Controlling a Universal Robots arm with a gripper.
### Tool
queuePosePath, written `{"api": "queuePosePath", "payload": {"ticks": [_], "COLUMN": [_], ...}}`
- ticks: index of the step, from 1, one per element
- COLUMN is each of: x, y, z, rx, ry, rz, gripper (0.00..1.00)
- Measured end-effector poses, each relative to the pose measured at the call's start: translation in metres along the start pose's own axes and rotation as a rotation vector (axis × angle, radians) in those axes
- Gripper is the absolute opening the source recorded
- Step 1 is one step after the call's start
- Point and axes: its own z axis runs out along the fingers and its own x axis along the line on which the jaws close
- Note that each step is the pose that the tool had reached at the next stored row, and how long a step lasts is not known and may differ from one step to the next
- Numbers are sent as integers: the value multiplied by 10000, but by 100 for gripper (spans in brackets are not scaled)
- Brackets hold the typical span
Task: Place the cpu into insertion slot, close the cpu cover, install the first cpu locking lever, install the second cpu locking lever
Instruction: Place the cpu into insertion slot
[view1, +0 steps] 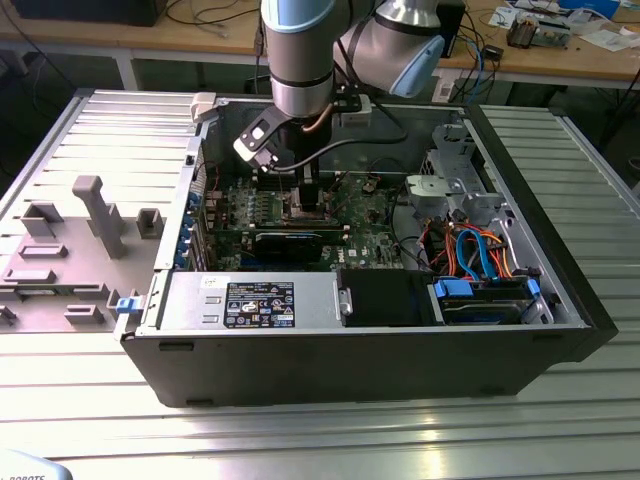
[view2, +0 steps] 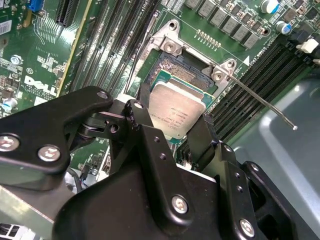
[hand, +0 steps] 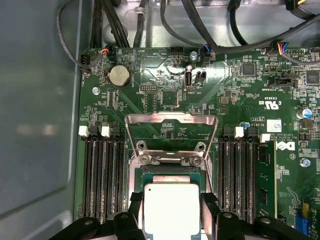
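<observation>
Claw (hand: 171, 201) grips the cpu (hand: 171, 212) by two opposite edges, just over the slot (hand: 172, 176), perhaps touching it; the cover (hand: 172, 118) stands open.

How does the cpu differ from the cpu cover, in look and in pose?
The cpu is a solid plate with a dull grey top; the cpu cover is a thin frame with a large window. The cpu sits between the fingers of the hand over the insertion slot; the cpu cover stands swung open, untouched. Both are silvery metal and roughly square.
</observation>
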Motion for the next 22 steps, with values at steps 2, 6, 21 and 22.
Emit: {"api": "queuePosePath", "payload": {"ticks": [2, 6, 21, 22], "x": [0, 0, -2, -2], "y": [0, 0, -4, -4], "z": [1, 2, 48, 49], "rx": [0, -1, -2, -3], "ry": [1, 2, 2, 2], "rz": [0, 0, -1, 0], "gripper": [54, 54, 54, 54]}}
